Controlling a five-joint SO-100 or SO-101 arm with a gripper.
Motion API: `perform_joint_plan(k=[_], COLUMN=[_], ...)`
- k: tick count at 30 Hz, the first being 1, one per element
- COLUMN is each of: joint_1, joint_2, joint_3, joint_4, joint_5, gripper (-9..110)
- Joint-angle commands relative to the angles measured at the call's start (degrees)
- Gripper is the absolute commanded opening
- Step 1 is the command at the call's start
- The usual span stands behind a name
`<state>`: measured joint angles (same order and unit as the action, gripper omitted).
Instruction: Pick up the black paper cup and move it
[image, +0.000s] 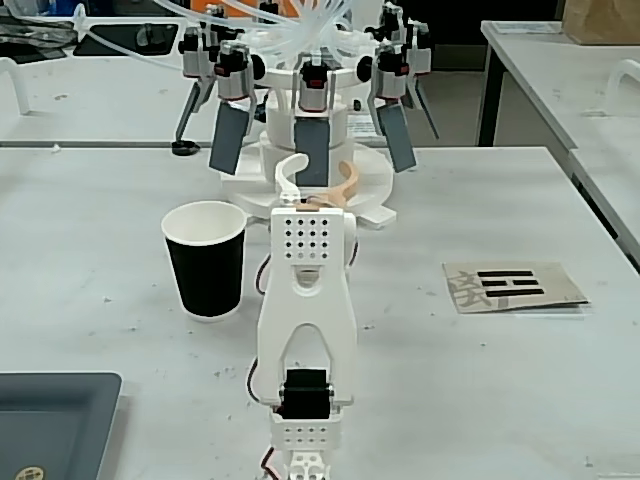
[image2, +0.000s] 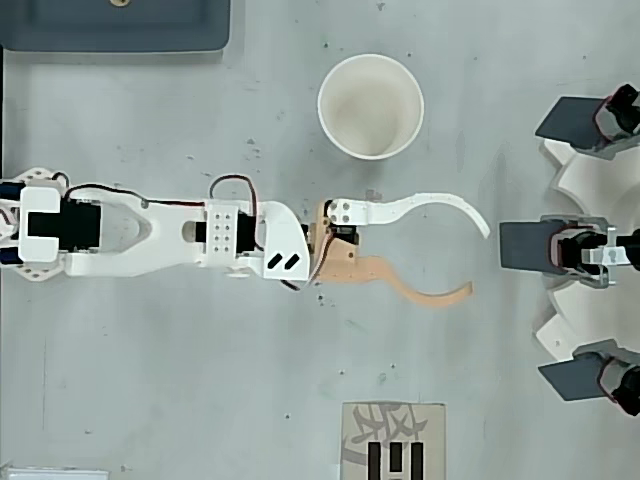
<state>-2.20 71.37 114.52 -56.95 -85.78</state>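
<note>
The black paper cup (image2: 370, 105) stands upright on the grey surface (image2: 200, 380), mouth up, so its white inside and rolled rim face the overhead camera. In the overhead view it sits at about eleven o'clock from the tool (image2: 478, 258), near the white finger but clear of it. In the fixed view the cup (image: 206, 260) is at nine o'clock from the arm, its tapered black wall free on all sides. That suggests it was left there as an easy target for a sideways grasp.

The arm is stretched out low and nearly flat along the surface, pointing from its base toward the grey-paddled machine (image2: 585, 250) at three o'clock in the overhead view. The tool is spread wide, its white finger (image2: 440, 205) and tan finger (image2: 430, 295) curving apart with nothing between them. The gap looks about as wide as the cup's mouth.

The tool points past the cup rather than at it. Judging from this, the pickup has not begun, and the arm would need to swing toward twelve o'clock to bracket the cup.

A printed card (image2: 392, 440) lies at six o'clock, well apart.
</note>
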Motion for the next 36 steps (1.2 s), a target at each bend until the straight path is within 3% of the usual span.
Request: perform_joint_plan(k=[1, 17, 36], joint_1=[-0.3, -0.3, -0.1], joint_2=[0.4, 1.1, 13.9], joint_3=[1.9, 3.1, 17.8], joint_4=[-6.0, -6.2, -7.8], joint_5=[-4.7, -4.7, -4.7], gripper=[3, 3, 3])
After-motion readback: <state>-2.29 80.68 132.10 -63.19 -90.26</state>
